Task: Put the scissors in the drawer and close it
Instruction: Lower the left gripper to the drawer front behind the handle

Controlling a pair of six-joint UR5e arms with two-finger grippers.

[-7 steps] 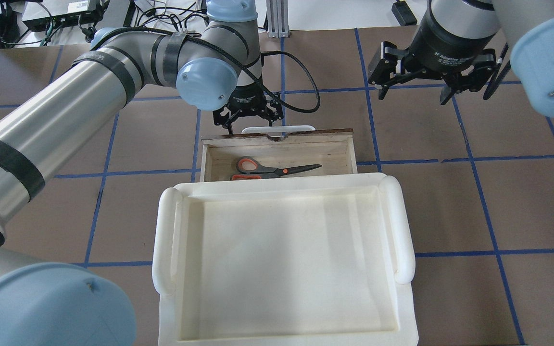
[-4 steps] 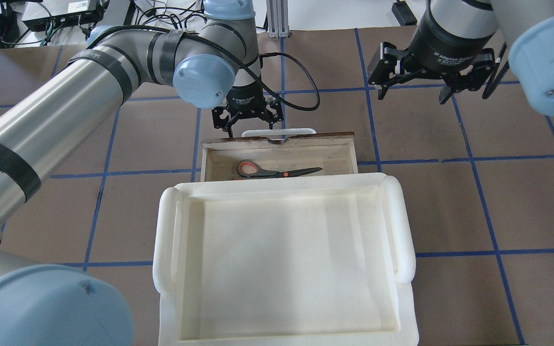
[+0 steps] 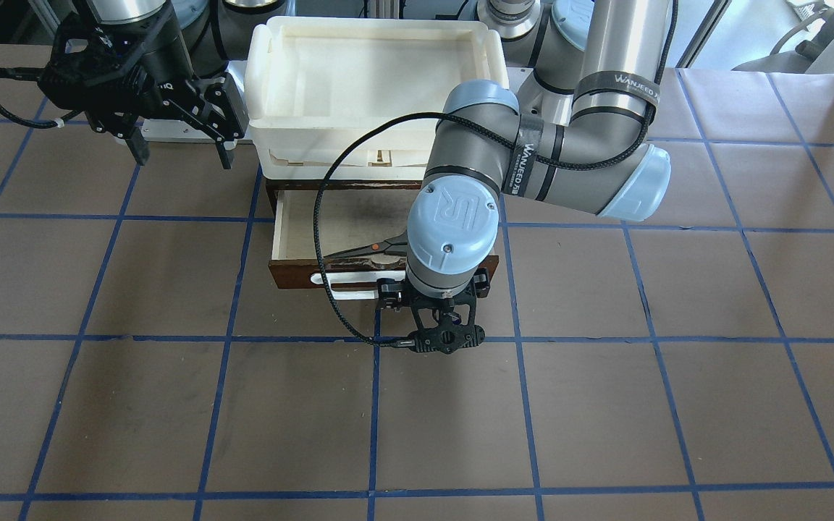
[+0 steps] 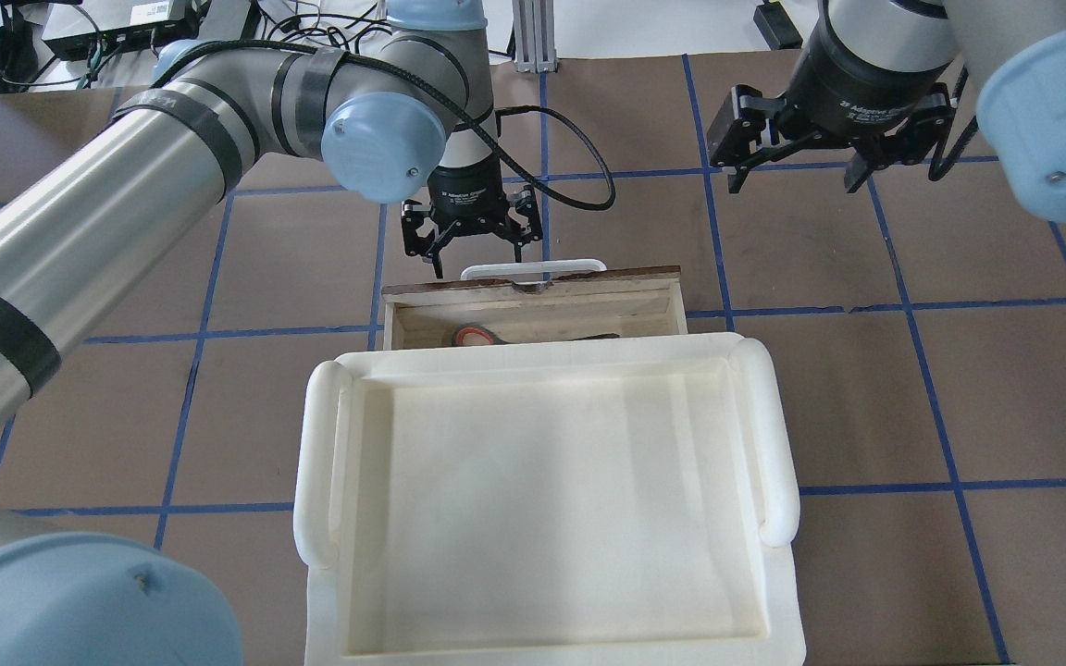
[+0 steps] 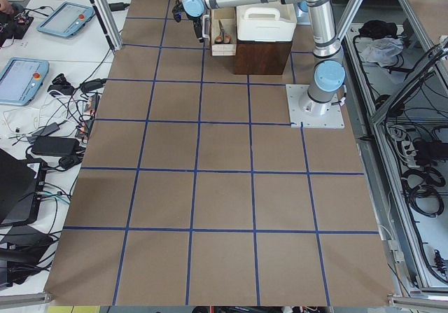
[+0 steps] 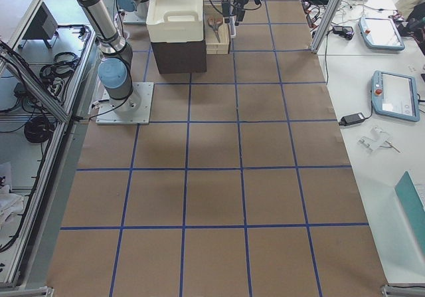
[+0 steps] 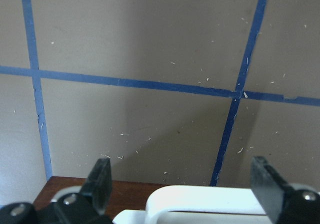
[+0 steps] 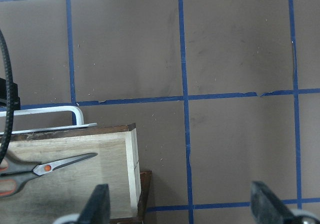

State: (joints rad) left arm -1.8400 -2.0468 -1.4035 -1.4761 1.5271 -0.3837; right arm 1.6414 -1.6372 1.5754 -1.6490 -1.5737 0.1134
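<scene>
Brown paper with a blue tape grid covers the table (image 4: 866, 398). You see the scissors (image 8: 45, 168) lying flat inside the drawer (image 4: 588, 276), which stands partly open under the cream trays (image 4: 311, 444). So the first step looks done and the closing is in hand. The left gripper (image 4: 476, 252) hangs at the drawer front, jaws spread wide and holding nothing, one beyond an end of the white handle (image 7: 200, 201), the other near its middle; whether it touches, I cannot tell. The right gripper (image 4: 792, 183) hovers well apart, also wide open and empty. Next, I think, you need a straight, even push on the front.
</scene>
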